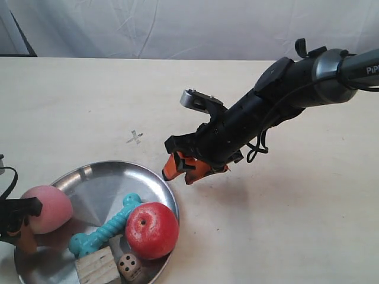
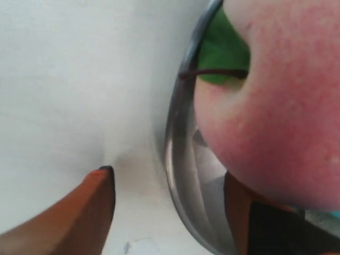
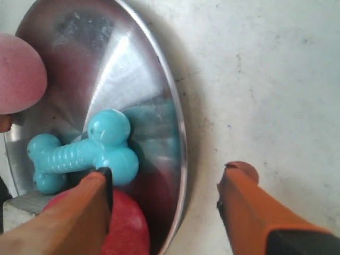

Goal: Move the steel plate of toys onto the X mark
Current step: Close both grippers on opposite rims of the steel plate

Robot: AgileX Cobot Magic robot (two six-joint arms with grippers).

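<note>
The steel plate (image 1: 112, 183) lies at the table's near left and holds the pink peach (image 1: 50, 207), teal bone (image 1: 106, 228), red apple (image 1: 152, 229), wooden cube (image 1: 96, 266) and tan die (image 1: 129, 265). The small X mark (image 1: 135, 138) is drawn on the wood just beyond the plate. My left gripper (image 2: 169, 175) is open and straddles the plate rim (image 2: 178, 143), one finger outside it and one inside under the peach (image 2: 276, 106). My right gripper (image 3: 167, 175) is open too, astride the opposite rim (image 3: 178, 133) beside the bone (image 3: 79, 151) and apple (image 3: 125, 223).
The right arm (image 1: 284, 89) reaches in from the upper right, above the table. The left gripper (image 1: 21, 231) shows only at the exterior view's left edge. Pale bare wood (image 1: 284, 225) surrounds the plate, and a white cloth backdrop (image 1: 177, 26) hangs behind the table.
</note>
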